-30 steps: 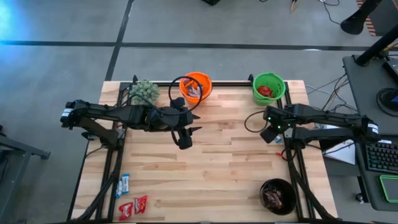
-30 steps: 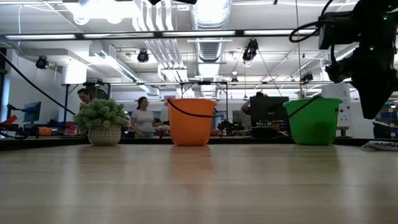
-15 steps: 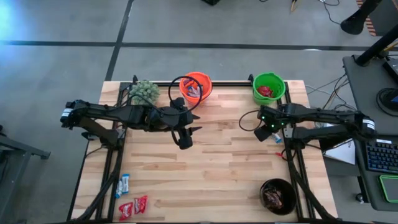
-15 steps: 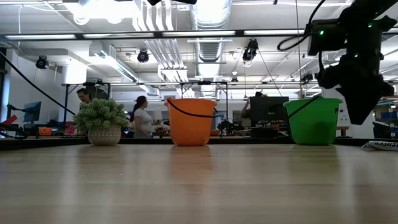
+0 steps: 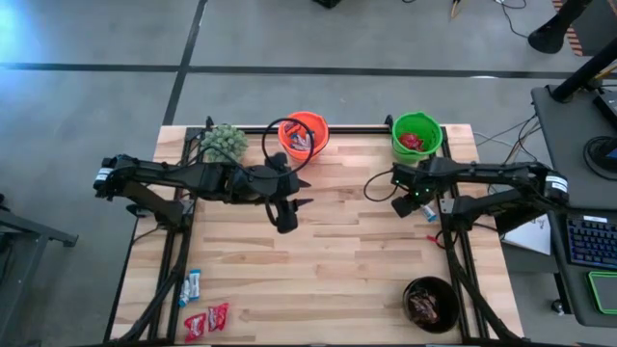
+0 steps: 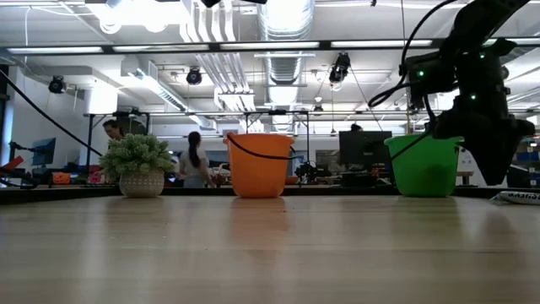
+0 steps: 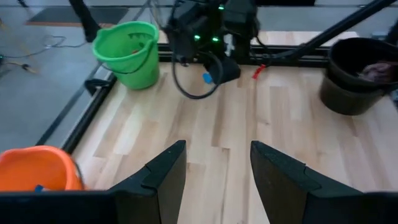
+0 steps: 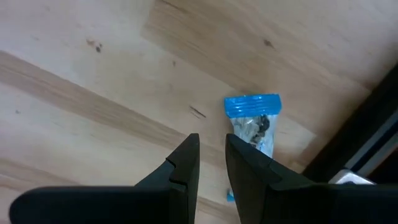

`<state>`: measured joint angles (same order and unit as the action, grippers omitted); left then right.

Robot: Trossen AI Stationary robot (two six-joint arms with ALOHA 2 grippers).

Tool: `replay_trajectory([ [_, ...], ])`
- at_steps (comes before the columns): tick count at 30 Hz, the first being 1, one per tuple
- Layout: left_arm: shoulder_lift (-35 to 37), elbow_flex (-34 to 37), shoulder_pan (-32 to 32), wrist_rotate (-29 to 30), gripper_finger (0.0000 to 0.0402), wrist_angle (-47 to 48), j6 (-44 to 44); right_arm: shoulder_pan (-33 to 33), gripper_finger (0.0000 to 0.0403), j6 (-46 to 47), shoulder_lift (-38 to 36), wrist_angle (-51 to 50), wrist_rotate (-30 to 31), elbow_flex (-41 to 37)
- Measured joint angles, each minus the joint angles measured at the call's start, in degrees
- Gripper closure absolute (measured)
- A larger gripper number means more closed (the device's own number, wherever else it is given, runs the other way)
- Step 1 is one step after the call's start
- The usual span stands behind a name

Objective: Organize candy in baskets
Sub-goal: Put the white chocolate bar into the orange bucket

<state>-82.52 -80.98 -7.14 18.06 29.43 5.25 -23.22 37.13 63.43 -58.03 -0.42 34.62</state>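
A light blue candy (image 8: 253, 123) lies flat on the wood by the table's right rail (image 5: 431, 213). My right gripper (image 8: 211, 155) points down beside it, its fingers narrowly apart with bare wood between them; it also shows in the low view (image 6: 492, 165). My left gripper (image 7: 217, 162) hangs open and empty over the table's middle (image 5: 287, 221). The orange basket (image 5: 304, 134) and green basket (image 5: 416, 135) stand at the far edge with candy inside, and the black basket (image 5: 431, 304) stands at the near right. More blue candy (image 5: 191, 286) and red candy (image 5: 207, 321) lie at the near left.
A fuzzy green plant in a pot (image 5: 223, 142) stands at the far left, next to the orange basket. Black rails (image 5: 178, 241) run along the table's left and right sides. People move about in the room behind the table (image 6: 196, 158).
My right gripper has come down and gone toward the table's left, away from the right rail, rolling a little as it went. It now hangs lower, beside the blue candy. My left arm has kept still.
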Motion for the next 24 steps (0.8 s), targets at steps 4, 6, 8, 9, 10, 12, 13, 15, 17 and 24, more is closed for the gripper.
replay_trajectory([
  [4, 0.0, 0.0, 0.0, -1.2, 0.0239, 0.0, -0.1, 0.0, 0.0326, -0.8, -0.7, -0.7, 0.2, 2.0],
  [6, 0.0, 0.0, 0.0, -1.3, 0.0239, 0.0, -0.2, 0.0, 0.0315, -1.3, -0.8, -2.2, 0.2, 3.4],
  [8, 0.0, 0.0, 0.0, -1.3, 0.0239, 0.0, -0.2, -0.1, 0.0302, -2.1, -0.7, -3.6, 0.3, 4.8],
  [9, 0.0, 0.0, 0.0, -1.2, 0.0239, 0.0, -0.2, -0.1, 0.0294, -2.3, -0.7, -4.1, 0.5, 5.3],
  [10, 0.0, 0.0, 0.0, -1.2, 0.0239, 0.1, -0.2, -0.1, 0.0286, -2.5, -0.6, -4.6, 0.7, 5.6],
  [12, 0.0, 0.0, 0.0, -1.3, 0.0239, 0.2, -0.2, -0.1, 0.027, -2.6, -0.5, -5.7, 1.1, 5.6],
  [13, 0.0, 0.0, 0.0, -1.2, 0.0239, 0.2, -0.2, -0.1, 0.0263, -2.7, -0.3, -6.5, 1.4, 5.6],
  [15, 0.0, 0.0, 0.0, -1.2, 0.0239, 0.2, -0.2, -0.1, 0.0251, -2.7, 0.3, -8.6, 2.8, 5.5],
  [17, 0.0, 0.0, 0.0, -1.2, 0.0239, 0.4, -0.2, -0.1, 0.0242, -2.7, 1.0, -10.8, 3.5, 5.5],
  [24, 0.0, 0.0, 0.0, -1.2, 0.0239, 1.9, -0.2, -0.2, 0.0229, -1.2, 1.6, -10.8, 3.2, 5.5],
])
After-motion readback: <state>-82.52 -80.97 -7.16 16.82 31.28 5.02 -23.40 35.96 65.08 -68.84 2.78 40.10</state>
